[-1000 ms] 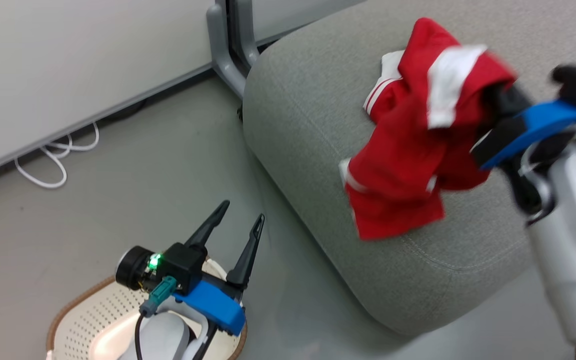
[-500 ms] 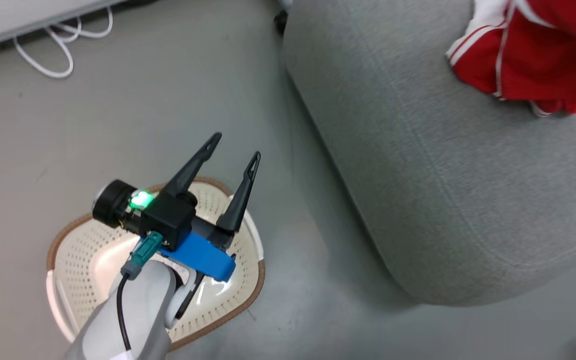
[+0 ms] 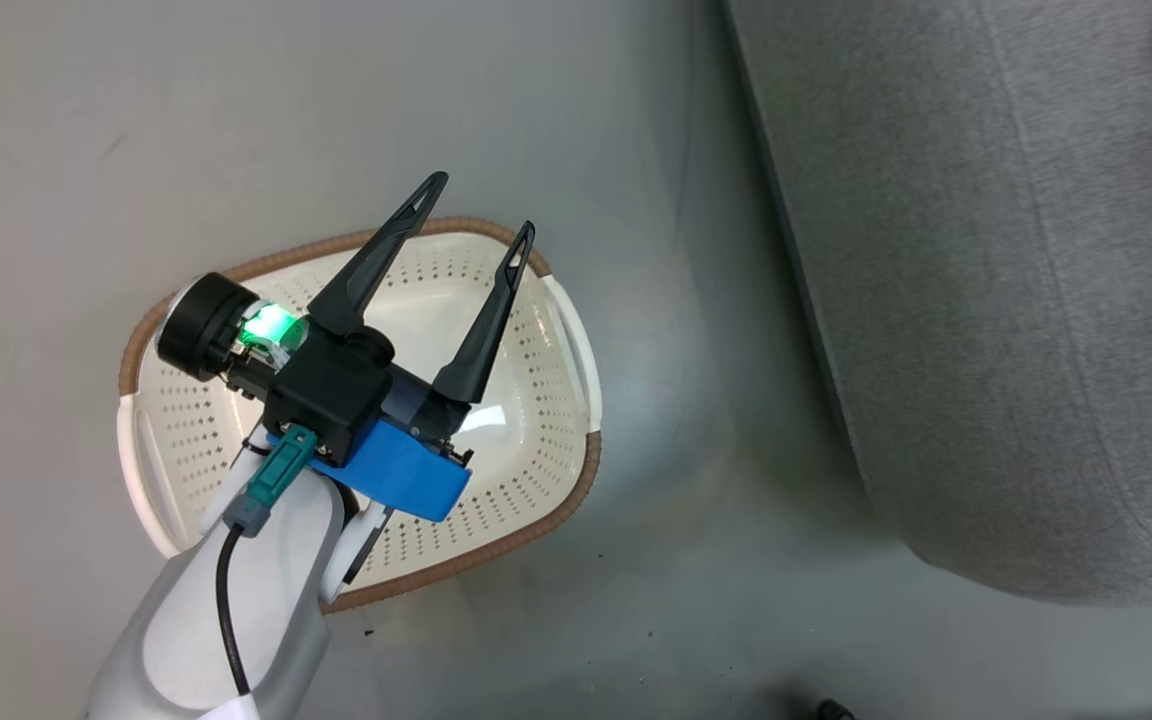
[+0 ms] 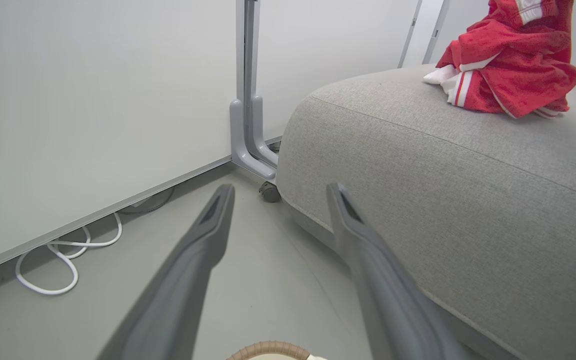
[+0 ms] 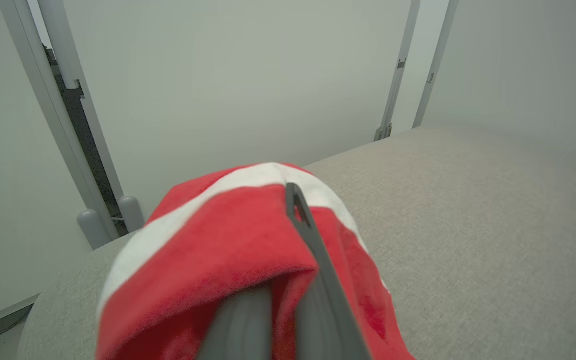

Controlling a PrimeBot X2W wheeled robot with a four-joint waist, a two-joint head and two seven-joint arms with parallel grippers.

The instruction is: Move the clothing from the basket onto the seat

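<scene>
Right wrist view: right gripper, fingers clenched on the red garment, should release well inside the grey seat; left gripper hangs splayed over the basket.

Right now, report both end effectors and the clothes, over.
Left end effector open above basket. Right end effector shut on red clothes, heaped on seat. Basket looks empty where visible. No obstruction seen.
</scene>
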